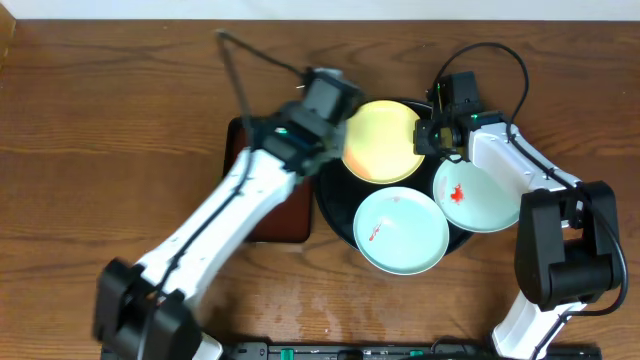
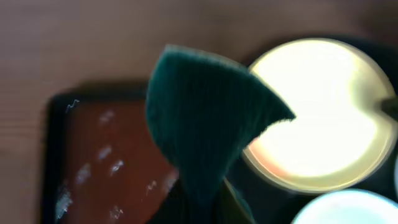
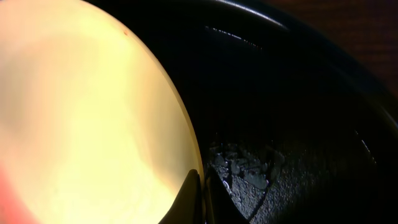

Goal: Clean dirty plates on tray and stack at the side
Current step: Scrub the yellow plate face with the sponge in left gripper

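Observation:
The round black tray holds three plates. A pale yellow plate lies at its back. My right gripper is shut on that plate's right rim, one finger over and one under it. In the right wrist view the yellow plate fills the left, with the right gripper pinching its edge over the tray. Two mint plates carry red smears. My left gripper hovers left of the yellow plate, shut on a dark green scouring pad.
A rectangular dark brown tray with wet spots lies left of the black tray, partly under my left arm; it also shows in the left wrist view. Brown wood tabletop surrounds everything. Water droplets sit on the black tray.

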